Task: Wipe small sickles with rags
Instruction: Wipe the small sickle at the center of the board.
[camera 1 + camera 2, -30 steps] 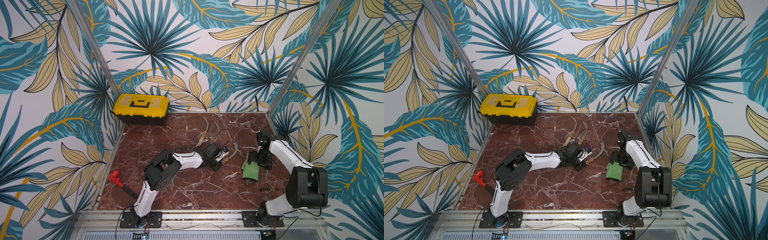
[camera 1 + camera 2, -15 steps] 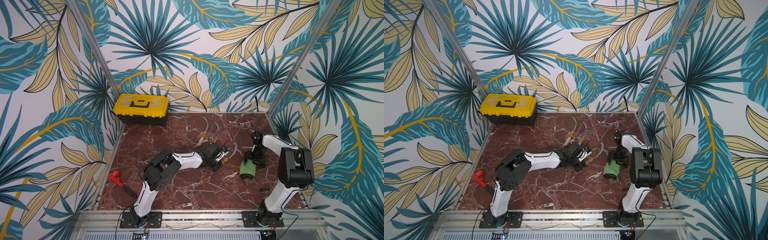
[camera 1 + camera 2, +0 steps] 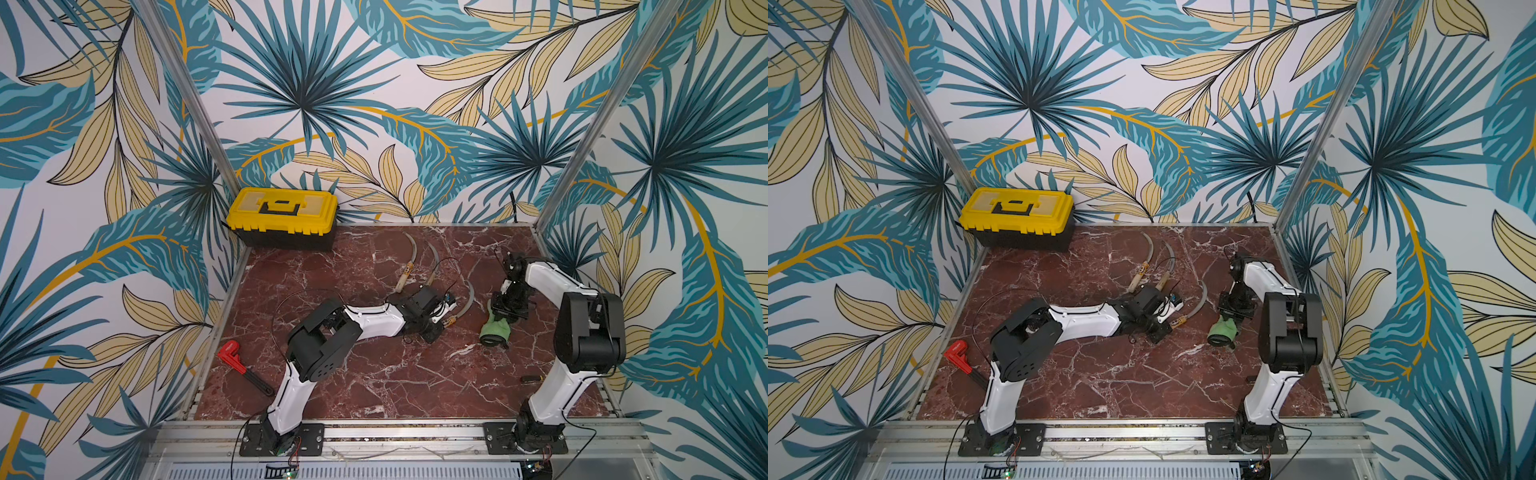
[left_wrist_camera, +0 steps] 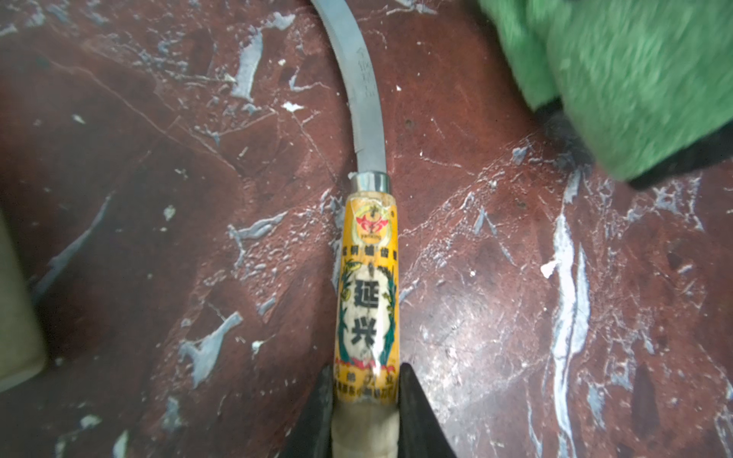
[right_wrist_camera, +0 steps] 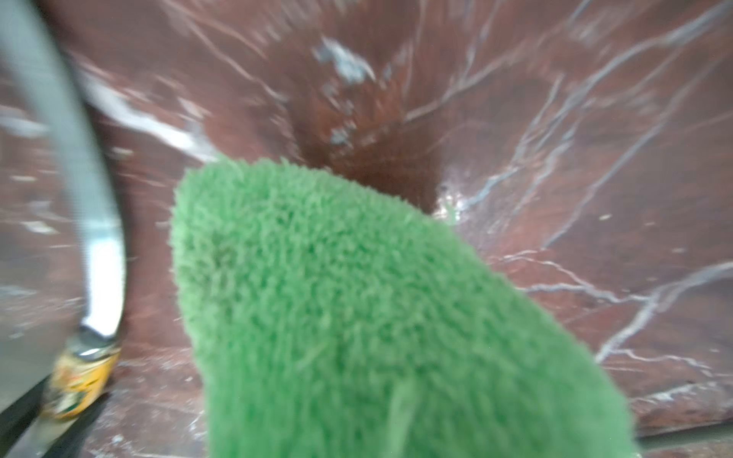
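My left gripper (image 4: 365,390) is shut on the pale, orange-labelled handle of a small sickle (image 4: 367,277), which lies on the marble floor with its curved blade (image 3: 469,299) towards the right arm. In both top views my right gripper (image 3: 503,309) is shut on the upper end of the green fuzzy rag (image 3: 493,330), just right of that blade. The rag (image 5: 377,317) fills the right wrist view and hides the fingers there; the held sickle (image 5: 99,257) shows beside it. Two more sickles (image 3: 409,266) (image 3: 432,270) lie side by side behind the left gripper (image 3: 1169,318).
A yellow and black toolbox (image 3: 282,216) stands at the back left corner. A red-headed wrench (image 3: 235,359) lies near the left edge. A small dark object (image 3: 532,379) lies by the right arm's base. Metal frame posts and patterned walls close the floor in.
My right gripper has gone from open to shut on the rag, which has bunched from a flat fold into a roll. The right arm's elbow swung forward. The left arm has held still.
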{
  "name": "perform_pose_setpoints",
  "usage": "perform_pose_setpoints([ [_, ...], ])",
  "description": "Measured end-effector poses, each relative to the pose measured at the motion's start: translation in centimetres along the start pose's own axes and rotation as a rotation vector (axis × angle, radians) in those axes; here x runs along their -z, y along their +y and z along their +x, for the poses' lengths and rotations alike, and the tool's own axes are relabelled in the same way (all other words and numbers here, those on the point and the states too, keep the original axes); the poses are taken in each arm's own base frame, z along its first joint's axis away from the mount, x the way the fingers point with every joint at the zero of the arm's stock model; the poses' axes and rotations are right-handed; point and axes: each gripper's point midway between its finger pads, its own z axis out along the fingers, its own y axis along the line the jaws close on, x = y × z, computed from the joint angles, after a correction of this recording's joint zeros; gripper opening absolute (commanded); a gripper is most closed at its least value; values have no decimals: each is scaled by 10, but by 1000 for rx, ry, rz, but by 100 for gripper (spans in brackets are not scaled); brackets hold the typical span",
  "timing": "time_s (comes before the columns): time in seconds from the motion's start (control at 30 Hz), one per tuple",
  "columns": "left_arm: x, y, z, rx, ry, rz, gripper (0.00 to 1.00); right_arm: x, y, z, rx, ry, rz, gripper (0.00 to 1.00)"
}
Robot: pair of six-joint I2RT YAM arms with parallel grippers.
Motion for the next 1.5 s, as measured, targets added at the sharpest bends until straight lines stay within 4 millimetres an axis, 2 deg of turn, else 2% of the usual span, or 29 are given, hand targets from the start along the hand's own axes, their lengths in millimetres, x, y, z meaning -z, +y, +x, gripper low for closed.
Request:
perform_pose_setpoints([
  [0.17,8,-8,13,-44,21,10,0,43,9,-22,36,-98,-18,12],
  [0.3,10,-16,18,-70,30,21,0,53,15,-34,61,-113,-12,11],
  [0.4,9,-18,18,-73,30,22,0,45,22,-45,80,-92,-3,11],
  [0.53,9,-18,18,-69,29,24,0,17,36,-57,111,-31,16,11],
  [0.77,9,-19,18,-62,21,28,0,-18,62,-63,169,46,41,11],
  [1.1,9,-19,17,-51,8,27,0,-31,65,-49,205,69,115,9],
  [1.37,9,-20,16,-26,0,31,0,-33,84,1,255,52,164,9],
  [1.5,10,-20,17,-22,-7,33,0,-31,91,17,245,35,136,9],
])
